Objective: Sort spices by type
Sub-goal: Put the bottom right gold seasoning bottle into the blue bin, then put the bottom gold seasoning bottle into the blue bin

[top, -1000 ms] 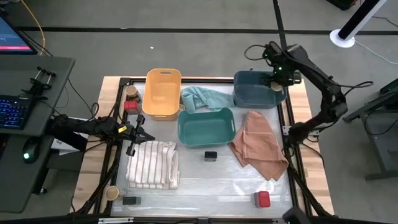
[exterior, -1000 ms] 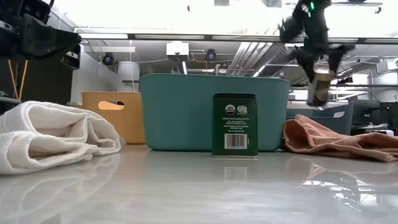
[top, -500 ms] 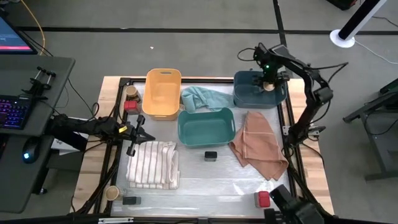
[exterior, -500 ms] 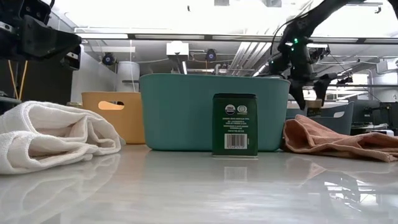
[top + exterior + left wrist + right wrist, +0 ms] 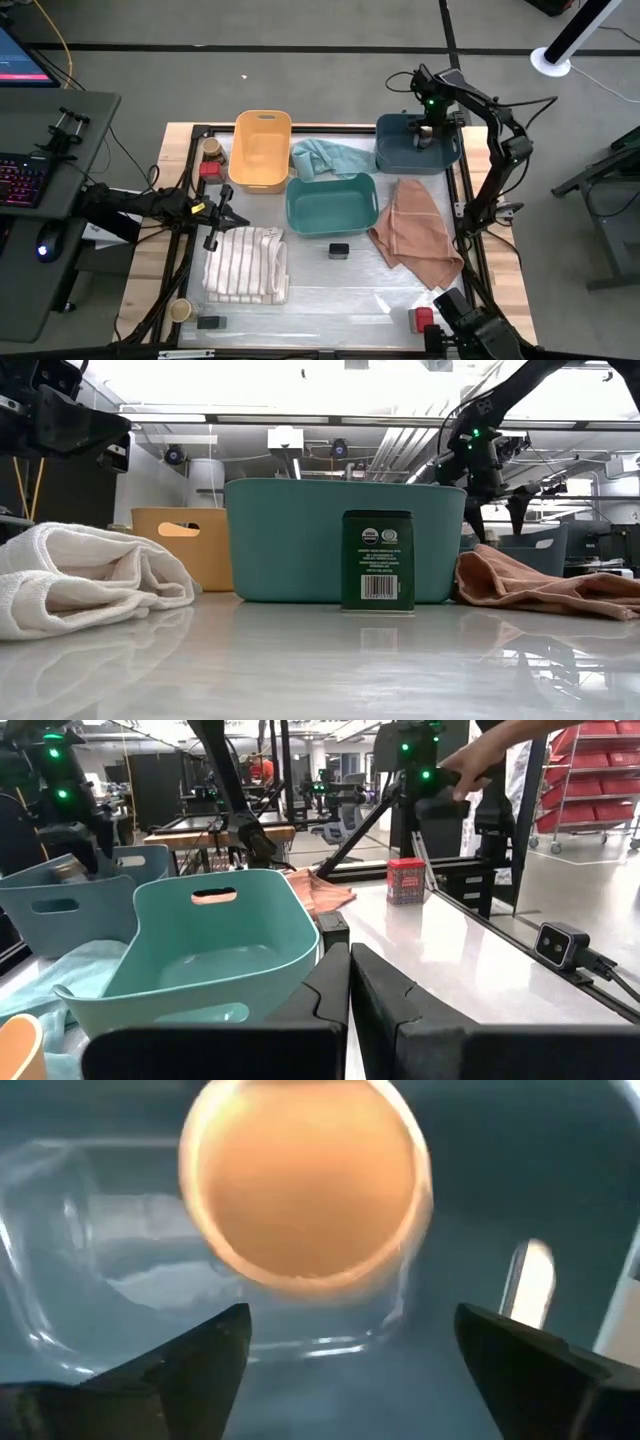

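My right gripper (image 5: 424, 132) hangs open, pointing down, inside the dark blue bin (image 5: 400, 155) at the table's far right. Below its spread fingers, free of them, is a round jar with a tan lid (image 5: 305, 1185), blurred in the right wrist view. A black tin (image 5: 338, 250) stands upright mid-table in front of the teal bin (image 5: 300, 215). A red tin (image 5: 423, 320) sits near the front right corner. A round jar (image 5: 180, 310) and a tin (image 5: 210, 322) sit front left. Another round jar (image 5: 211, 150) and a red tin (image 5: 209, 169) stand far left. My left gripper (image 5: 225, 215) waits shut at the left edge.
An orange bin (image 5: 240, 165) stands far left. A teal cloth (image 5: 335, 157) lies between the orange and dark blue bins, a salmon cloth (image 5: 415, 230) right of the teal bin, and a striped white cloth (image 5: 245, 263) front left. A person's hand (image 5: 480, 750) holds a dark device (image 5: 470, 335) at the near right corner.
My right gripper has come down and toward the table's left into the dark blue bin, carrying the round jar, and has let go of it. A dark device has come into the high view at the near right corner.
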You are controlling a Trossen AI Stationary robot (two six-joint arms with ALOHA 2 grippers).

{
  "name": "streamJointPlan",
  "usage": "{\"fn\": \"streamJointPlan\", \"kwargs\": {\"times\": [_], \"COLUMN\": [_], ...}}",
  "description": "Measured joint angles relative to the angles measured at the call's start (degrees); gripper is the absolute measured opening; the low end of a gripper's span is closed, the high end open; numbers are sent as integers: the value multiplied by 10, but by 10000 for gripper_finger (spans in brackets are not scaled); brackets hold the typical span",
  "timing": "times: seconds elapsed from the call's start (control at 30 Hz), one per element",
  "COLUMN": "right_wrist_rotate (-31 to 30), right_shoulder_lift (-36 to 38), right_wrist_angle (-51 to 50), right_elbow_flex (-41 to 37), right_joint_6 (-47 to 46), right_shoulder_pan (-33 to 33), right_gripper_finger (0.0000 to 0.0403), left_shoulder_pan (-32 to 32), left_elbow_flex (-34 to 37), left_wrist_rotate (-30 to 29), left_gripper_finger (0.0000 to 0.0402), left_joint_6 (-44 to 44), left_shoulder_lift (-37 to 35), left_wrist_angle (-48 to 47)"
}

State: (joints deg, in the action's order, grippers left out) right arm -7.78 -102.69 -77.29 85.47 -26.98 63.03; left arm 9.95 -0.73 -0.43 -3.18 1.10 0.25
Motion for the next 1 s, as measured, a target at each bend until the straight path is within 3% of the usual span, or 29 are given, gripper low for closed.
{"fn": "streamJointPlan", "kwargs": {"times": [0.27,0.53,0.7,1.0], "right_wrist_rotate": [19,34,52,152], "right_shoulder_lift": [0,0,0,1], "right_wrist_angle": [-19,-78,-58,151], "right_elbow_flex": [36,143,223,260], "right_joint_6": [0,27,25,-28], "right_shoulder_pan": [-1,-42,-121,-320], "right_gripper_finger": [362,363,364,364], "left_shoulder_pan": [0,0,0,0], "left_elbow_flex": [0,0,0,0], "left_wrist_rotate": [0,0,0,0], "left_gripper_finger": [1,1,1,1], "left_joint_6": [0,0,0,0], "left_shoulder_lift": [0,0,0,0], "left_wrist_angle": [0,0,0,0]}}
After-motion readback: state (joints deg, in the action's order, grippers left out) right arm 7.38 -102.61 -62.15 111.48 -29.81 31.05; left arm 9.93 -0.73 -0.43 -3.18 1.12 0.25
